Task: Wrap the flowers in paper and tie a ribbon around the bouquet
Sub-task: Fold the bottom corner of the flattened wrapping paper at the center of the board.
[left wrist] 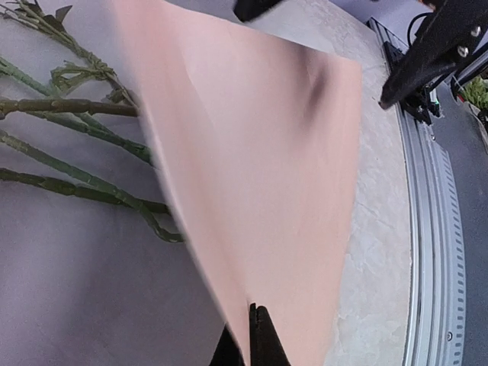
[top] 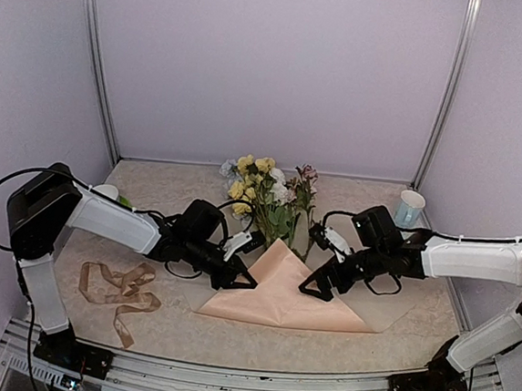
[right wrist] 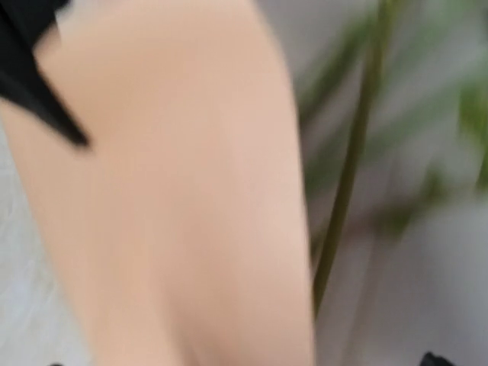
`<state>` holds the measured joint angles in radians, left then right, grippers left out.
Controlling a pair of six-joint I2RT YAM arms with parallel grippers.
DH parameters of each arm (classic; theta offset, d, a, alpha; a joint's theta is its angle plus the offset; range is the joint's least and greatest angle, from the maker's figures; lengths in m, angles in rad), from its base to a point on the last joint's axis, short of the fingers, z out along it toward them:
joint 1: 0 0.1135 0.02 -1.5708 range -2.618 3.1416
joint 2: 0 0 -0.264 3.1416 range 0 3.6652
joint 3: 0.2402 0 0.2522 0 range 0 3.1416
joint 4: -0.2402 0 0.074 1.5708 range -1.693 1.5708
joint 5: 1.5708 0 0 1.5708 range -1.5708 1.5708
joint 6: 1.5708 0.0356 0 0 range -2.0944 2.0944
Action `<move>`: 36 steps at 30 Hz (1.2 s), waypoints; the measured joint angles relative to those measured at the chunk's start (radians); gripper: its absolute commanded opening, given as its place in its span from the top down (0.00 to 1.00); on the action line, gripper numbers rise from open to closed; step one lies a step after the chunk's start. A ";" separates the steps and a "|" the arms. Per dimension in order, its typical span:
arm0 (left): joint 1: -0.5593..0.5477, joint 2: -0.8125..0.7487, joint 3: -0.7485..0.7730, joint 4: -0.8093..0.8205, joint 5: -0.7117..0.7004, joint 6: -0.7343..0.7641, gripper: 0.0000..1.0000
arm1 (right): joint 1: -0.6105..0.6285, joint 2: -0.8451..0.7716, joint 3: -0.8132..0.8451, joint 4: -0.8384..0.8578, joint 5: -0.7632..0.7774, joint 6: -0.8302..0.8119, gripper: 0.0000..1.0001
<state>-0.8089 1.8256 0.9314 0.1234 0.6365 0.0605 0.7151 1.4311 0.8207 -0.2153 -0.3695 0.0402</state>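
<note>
1. Left claw (top: 239, 282) pinched together on paper (top: 279, 300) left edge, mid surface.
2. Right claw (top: 313, 289) apart at paper's right side.
3. Flowers (top: 266, 191) far side, stems under paper.
4. Ribbon (top: 120, 289) near left.

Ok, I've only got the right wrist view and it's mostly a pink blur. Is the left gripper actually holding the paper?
Observer: Yes. The left wrist view shows the left gripper shut on the paper's edge, lifting a fold.
Operator: Where's the ribbon?
Observer: The ribbon lies loose on the table, left of the paper beside the left arm. Neither gripper touches it.
Operator: And the flowers?
Observer: The flowers' blooms lie past the paper's far tip. Their stems run under the raised fold.
</note>
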 measured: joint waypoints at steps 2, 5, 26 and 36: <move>0.000 0.010 0.017 -0.012 -0.017 0.000 1.00 | -0.009 -0.023 -0.078 0.021 -0.021 0.087 0.04; -0.004 0.030 0.053 -0.038 -0.043 0.002 1.00 | -0.009 -0.040 -0.150 0.041 -0.031 0.192 0.16; -0.050 0.104 0.142 -0.160 -0.273 0.030 0.46 | -0.009 0.001 -0.319 0.176 0.024 0.504 1.00; -0.176 -0.147 0.114 -0.264 -0.608 -0.020 0.44 | -0.008 0.010 -0.312 0.174 0.041 0.543 1.00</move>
<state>-0.9852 1.6787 1.0458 -0.1402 0.0288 0.0402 0.7067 1.4414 0.5083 -0.0410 -0.3286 0.5835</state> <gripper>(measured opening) 0.689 0.006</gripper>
